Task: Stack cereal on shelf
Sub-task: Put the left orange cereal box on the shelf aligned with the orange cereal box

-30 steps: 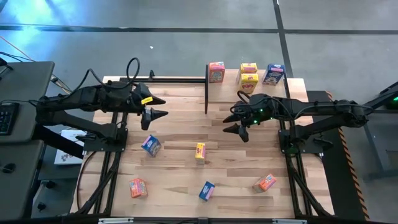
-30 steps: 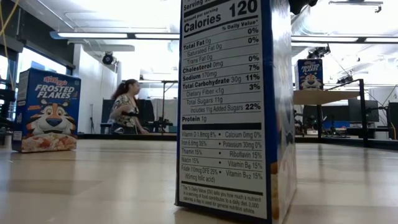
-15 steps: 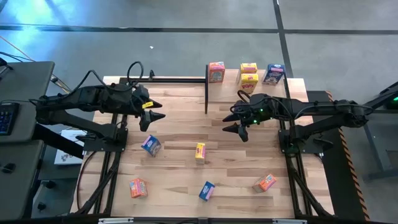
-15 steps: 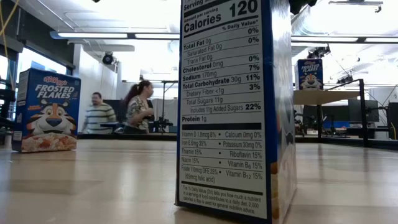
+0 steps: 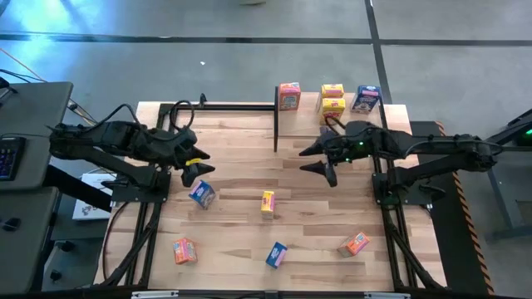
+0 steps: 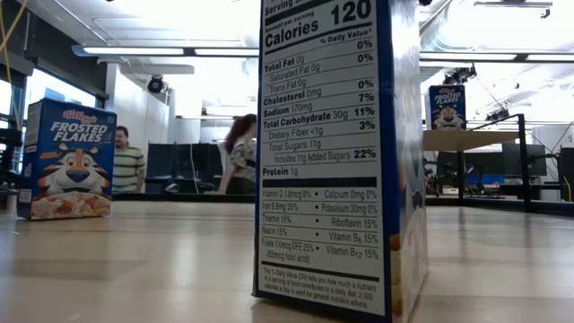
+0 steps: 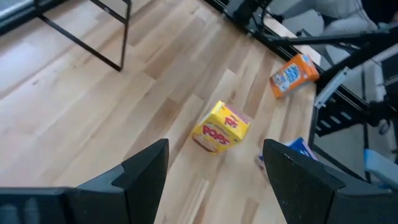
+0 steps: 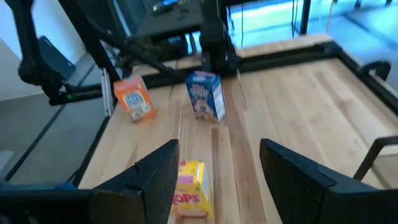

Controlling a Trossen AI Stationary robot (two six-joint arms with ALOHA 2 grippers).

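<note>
We see the left gripper [image 5: 198, 164] hanging over the table [image 5: 241, 224] near its left edge, just above a blue box [image 5: 201, 193]; its jaws stand apart with nothing between them, and its wrist view looks past the two fingers [image 7: 146, 171] at a yellow box [image 7: 221, 127] lying on the planks, an orange box [image 7: 293, 73] farther off by the table's edge. The right gripper [image 5: 320, 158] hovers near the middle of the table, in front of the shelf [image 5: 332, 120], jaws likewise spread and empty. On the shelf we count four boxes: an orange-pink one [image 5: 289, 95] at its left end, two yellow ones [image 5: 333, 99] touching each other in the middle, and a blue one [image 5: 366, 99] at the right. Five boxes lie on the table, well apart: the blue one by the left gripper, the yellow one [image 5: 268, 203] at centre, an orange one [image 5: 184, 250] at front left, a blue one [image 5: 276, 254] at front centre, and an orange one [image 5: 354, 243] at front right. In the low view two people [image 6: 235, 161] stand in the room beyond the table.
</note>
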